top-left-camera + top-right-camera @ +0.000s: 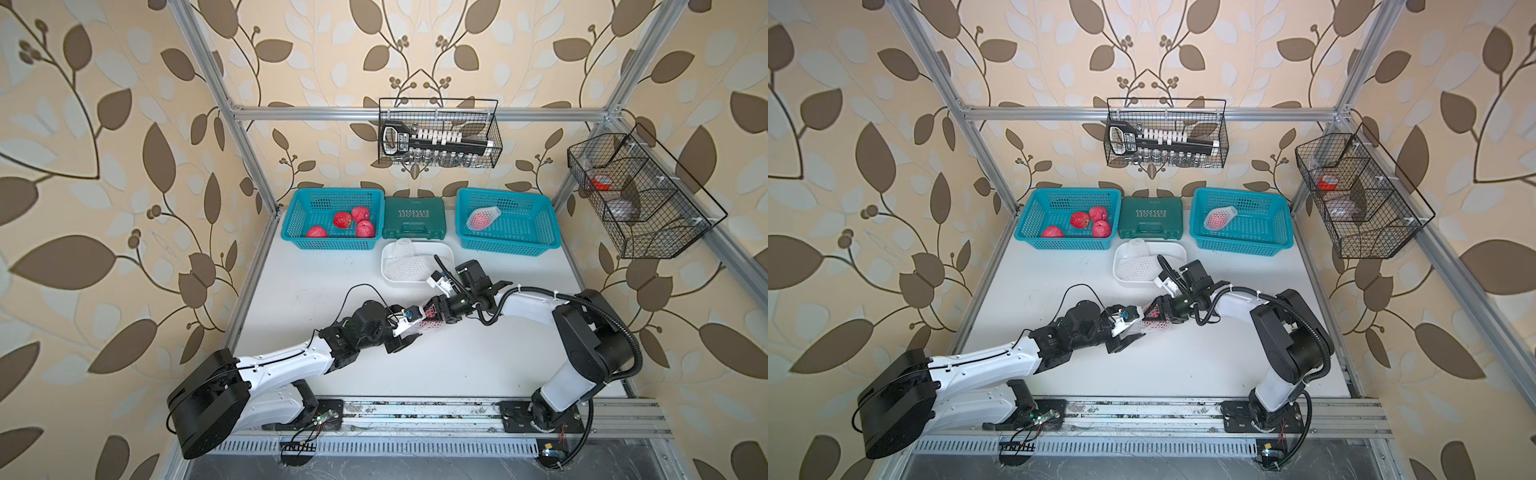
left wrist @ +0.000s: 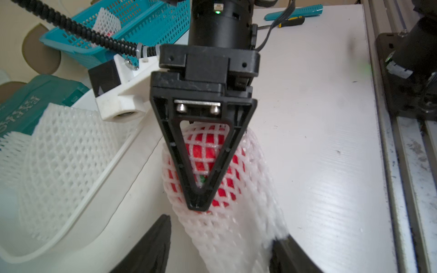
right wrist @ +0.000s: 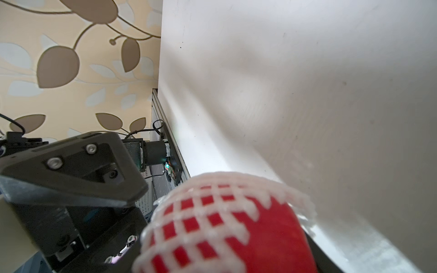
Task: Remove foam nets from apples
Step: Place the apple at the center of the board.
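Leaf-print wallpaper (image 1: 124, 166) on all sides; white surface (image 1: 457, 370).

Tally, both top views:
- Four bare apples (image 1: 342, 220) lie in the teal basket (image 1: 296, 220) at 11 o'clock.
- Empty nets (image 1: 405, 266) are heaped in the white tub (image 1: 405, 284) at 12 o'clock; count not readable.
- One netted apple (image 1: 481, 219) waits in the second basket (image 1: 536, 224) at 1 o'clock.

Mid-surface, the right gripper (image 1: 432, 312) has its fingers clamped on the held apple (image 3: 267, 238), with the foam net (image 2: 238, 245) on it. The left gripper (image 2: 223, 228) has its fingers apart, straddling the net's loose tail. One finger touches it; no pinch seen.

Judgement: four done, fifth at the pull stage, sixth untouched.
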